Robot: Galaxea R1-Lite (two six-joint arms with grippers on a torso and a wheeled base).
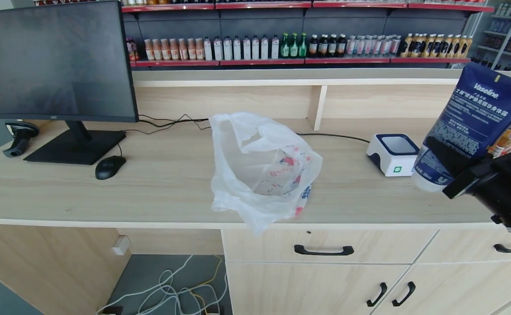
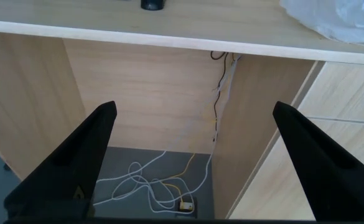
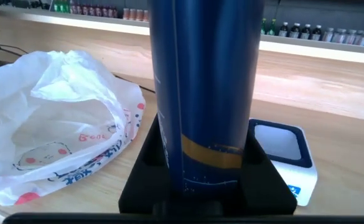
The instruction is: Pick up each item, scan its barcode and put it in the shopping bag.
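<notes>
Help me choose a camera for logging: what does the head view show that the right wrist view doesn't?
Head view only: the computer mouse, a handheld scanner and the counter drawers.
Right wrist view only: the gold band on the blue lotion tube, seen close between the right gripper's fingers.
Both: that tube, the white shopping bag, the barcode scanner and the bottle shelves.

I hold the blue lotion tube (image 1: 474,118) tilted, white cap down, beside the white scanner (image 1: 393,154); the translucent shopping bag (image 1: 259,168) stands open left of it
</notes>
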